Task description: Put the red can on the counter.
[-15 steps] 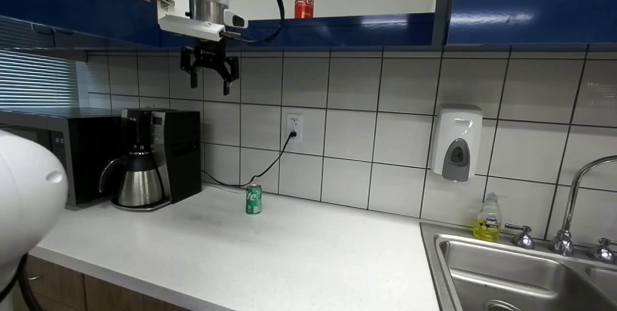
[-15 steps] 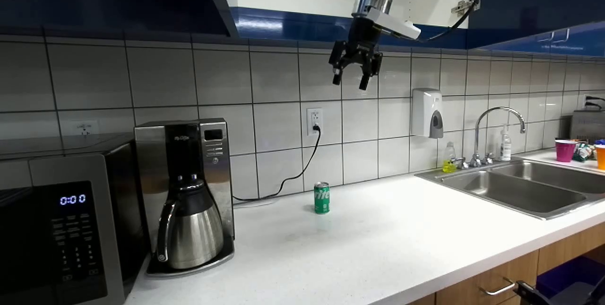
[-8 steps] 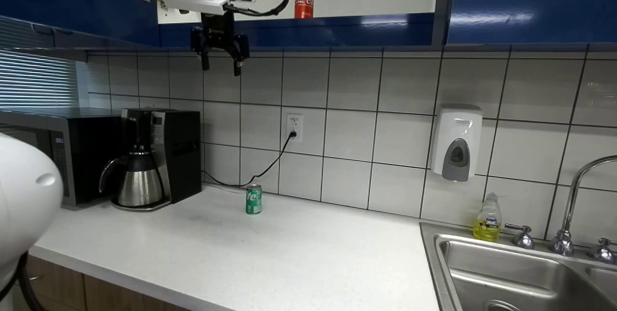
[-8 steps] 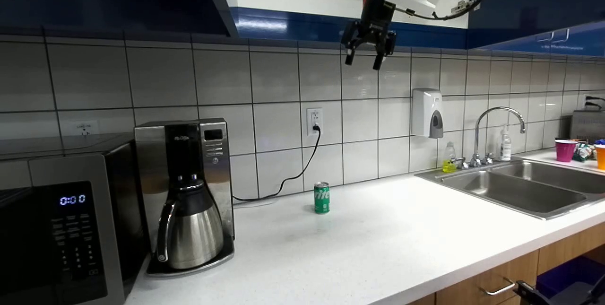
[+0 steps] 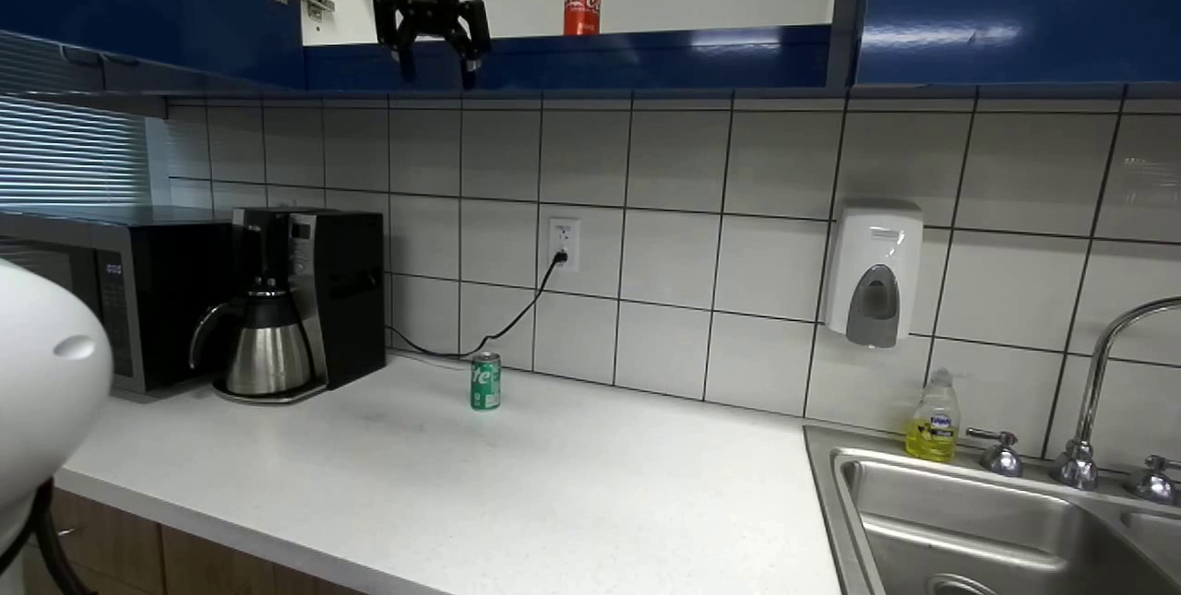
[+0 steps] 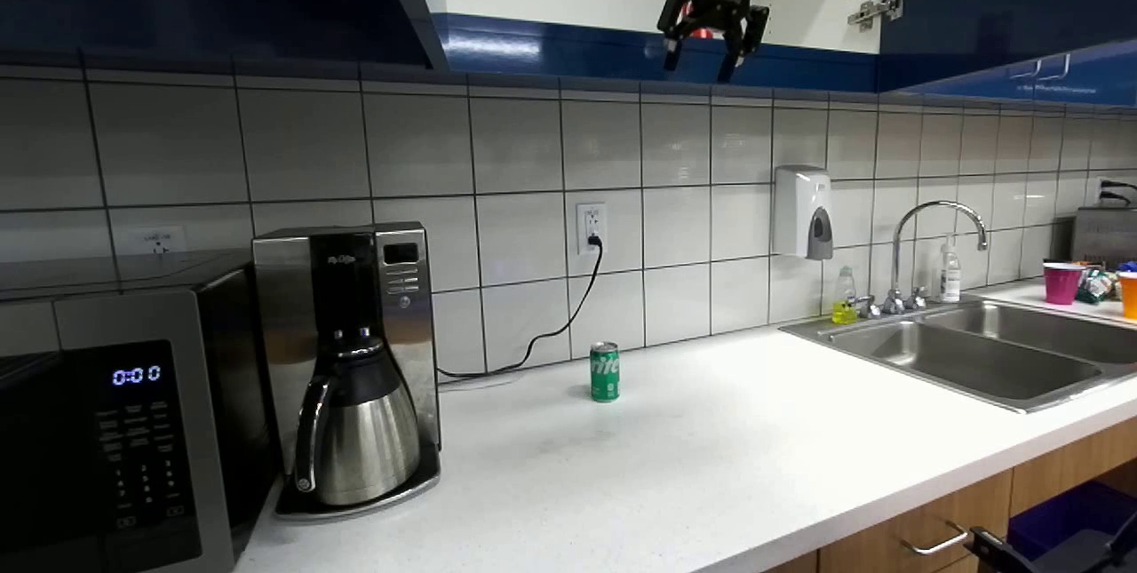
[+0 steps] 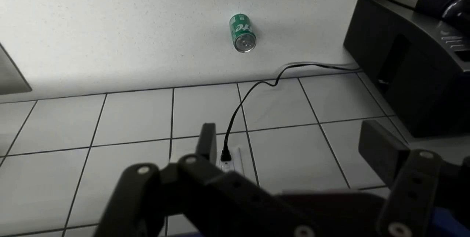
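The red can [image 5: 582, 5] stands upright on the shelf of the open upper cabinet, at its front edge. In an exterior view only bits of the red can [image 6: 702, 34] show behind my gripper [image 6: 700, 65]. My gripper [image 5: 438, 74] points down, open and empty, in front of the cabinet's lower edge, apart from the can and to its left in the other exterior view. In the wrist view the gripper [image 7: 292, 141] has its fingers wide apart with only wall tiles between them; the red can is not seen there. The white counter [image 5: 590, 484] lies far below.
A green can [image 5: 485, 381] stands on the counter. A coffee maker [image 6: 346, 369] and microwave [image 6: 204, 431] are at one end, the steel sink [image 6: 964, 351] at the other. A blue cabinet edge [image 5: 646, 60] runs below the shelf. A black cord [image 7: 235, 112] hangs from the outlet.
My gripper has risen from below the cabinet's lower edge to in front of it, shifting a little to the right in both exterior views. It stays open. Both cans have not moved.
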`<state>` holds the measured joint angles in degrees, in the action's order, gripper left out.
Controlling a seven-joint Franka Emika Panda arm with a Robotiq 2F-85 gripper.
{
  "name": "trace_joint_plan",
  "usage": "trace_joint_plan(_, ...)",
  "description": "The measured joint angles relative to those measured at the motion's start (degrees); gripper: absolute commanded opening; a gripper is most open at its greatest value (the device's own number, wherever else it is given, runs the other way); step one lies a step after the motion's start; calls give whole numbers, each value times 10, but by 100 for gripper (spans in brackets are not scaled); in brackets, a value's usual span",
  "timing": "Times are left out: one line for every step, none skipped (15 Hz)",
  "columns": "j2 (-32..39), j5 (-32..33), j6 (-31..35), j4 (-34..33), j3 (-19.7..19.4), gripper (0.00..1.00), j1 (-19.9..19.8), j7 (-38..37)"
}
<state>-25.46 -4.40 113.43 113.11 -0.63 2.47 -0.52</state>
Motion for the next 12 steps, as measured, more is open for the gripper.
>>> trace_joint_plan(-2, 0, 0, -7, 0, 100, -1, -3)
trace_joint_plan(-4, 1, 0, -13, 0, 100, -2, -7)
trace_joint_plan(-5, 1, 0, -19, 0, 100, -2, -10)
trace_joint_plan(-5, 2, 0, -25, 0, 100, -4, -14)
trace_joint_plan(-5, 2, 0, -30, 0, 100, -5, -17)
trace_joint_plan(-5, 3, 0, -36, 0, 100, -8, -21)
trace_joint_plan(-5, 4, 0, -40, 0, 100, -12, -25)
trace_joint_plan(-5, 6, 0, -45, 0, 100, -16, -30)
trace_joint_plan(-5, 8, 0, -50, -1, 100, -21, -35)
trace_joint_plan(-5, 10, 0, -55, -1, 100, -26, -40)
trace_joint_plan(-4, 12, 0, -59, -2, 100, -31, -44)
trace_joint_plan(-3, 14, 0, -65, -3, 100, -36, -47)
